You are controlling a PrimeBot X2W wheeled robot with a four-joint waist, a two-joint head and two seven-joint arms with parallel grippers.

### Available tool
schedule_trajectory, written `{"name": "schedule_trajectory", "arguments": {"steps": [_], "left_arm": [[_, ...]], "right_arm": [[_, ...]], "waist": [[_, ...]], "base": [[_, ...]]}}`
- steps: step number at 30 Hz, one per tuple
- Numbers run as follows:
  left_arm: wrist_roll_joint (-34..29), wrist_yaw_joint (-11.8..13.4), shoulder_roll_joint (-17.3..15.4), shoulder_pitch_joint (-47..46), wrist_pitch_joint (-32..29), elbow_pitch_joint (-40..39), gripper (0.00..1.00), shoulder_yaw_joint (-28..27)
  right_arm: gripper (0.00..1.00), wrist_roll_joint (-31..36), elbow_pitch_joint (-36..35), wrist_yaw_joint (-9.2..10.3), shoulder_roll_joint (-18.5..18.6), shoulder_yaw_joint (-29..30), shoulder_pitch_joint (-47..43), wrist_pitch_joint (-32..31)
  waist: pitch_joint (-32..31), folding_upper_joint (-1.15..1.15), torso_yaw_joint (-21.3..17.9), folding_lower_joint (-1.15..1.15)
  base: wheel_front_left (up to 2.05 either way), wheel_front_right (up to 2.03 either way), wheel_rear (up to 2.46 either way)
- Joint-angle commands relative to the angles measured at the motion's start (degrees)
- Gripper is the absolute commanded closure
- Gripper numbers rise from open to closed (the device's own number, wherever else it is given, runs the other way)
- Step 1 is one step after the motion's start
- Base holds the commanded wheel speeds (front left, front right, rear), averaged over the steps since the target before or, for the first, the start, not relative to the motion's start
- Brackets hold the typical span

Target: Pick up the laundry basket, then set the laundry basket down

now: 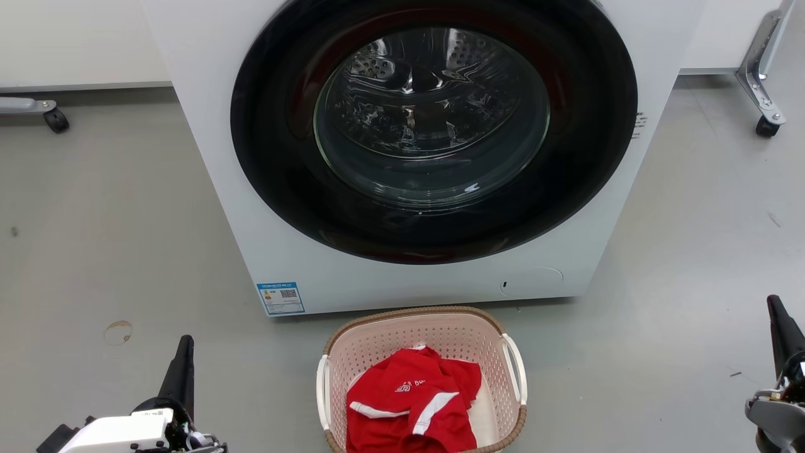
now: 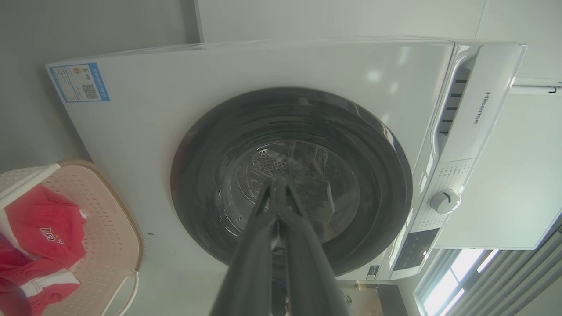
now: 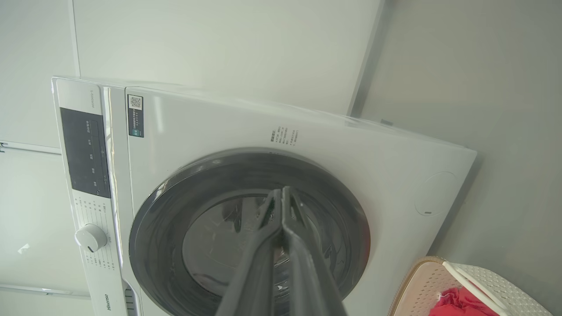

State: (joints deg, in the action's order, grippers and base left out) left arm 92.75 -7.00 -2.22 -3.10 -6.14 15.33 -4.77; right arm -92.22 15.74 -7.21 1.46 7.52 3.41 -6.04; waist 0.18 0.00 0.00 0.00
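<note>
Basket: laundry basket sat at 6 o'clock, ungripped.
Ends: left gripper and right gripper were pinched closed, empty.
Method: both needed opening, then white handles lifted evenly.

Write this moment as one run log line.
phase: pre-pickup | laundry basket: on floor before washing machine, red garment inside | left pincer: shut, clear of basket | right pincer: shut, clear of basket
</note>
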Motion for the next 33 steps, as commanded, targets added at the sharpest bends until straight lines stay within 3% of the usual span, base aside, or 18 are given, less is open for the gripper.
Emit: {"name": "schedule_trajectory", "arguments": {"steps": [1,6,12,17,33], "left_arm": [[-0.58,-0.48,-0.65,-3.08,-0.34,-1.30,0.00,-1.74],[0.01,0.03,0.62,1.41,0.13,1.76,0.00,0.10],[-0.12,0.01,0.56,1.81,1.12,0.91,0.00,0.41],[-0.19,-0.02,0.51,2.26,1.98,0.14,0.00,0.68],[-2.11,-0.04,0.29,3.42,4.69,-1.94,0.00,1.38]], "right_arm": [[0.00,0.03,-1.72,-0.28,1.42,-1.02,2.77,-0.44],[0.00,0.06,1.57,0.02,-1.49,-0.29,-1.47,0.06],[0.00,0.57,1.00,0.01,-1.35,-1.01,-1.35,0.68],[0.00,1.03,0.54,-0.01,-1.23,-1.67,-1.32,1.21],[0.00,4.00,-0.88,-0.04,-0.67,-3.83,-0.99,3.39]], "waist": [[0.00,0.00,0.00,0.00],[0.00,0.00,0.00,0.00],[-0.13,0.00,0.03,0.13],[-0.04,0.00,0.05,0.01],[-0.11,0.00,0.11,0.00]], "base": [[0.00,0.00,0.00],[0.00,0.00,0.00],[0.00,0.00,0.00],[0.00,0.00,0.00],[0.00,0.00,0.00]]}}
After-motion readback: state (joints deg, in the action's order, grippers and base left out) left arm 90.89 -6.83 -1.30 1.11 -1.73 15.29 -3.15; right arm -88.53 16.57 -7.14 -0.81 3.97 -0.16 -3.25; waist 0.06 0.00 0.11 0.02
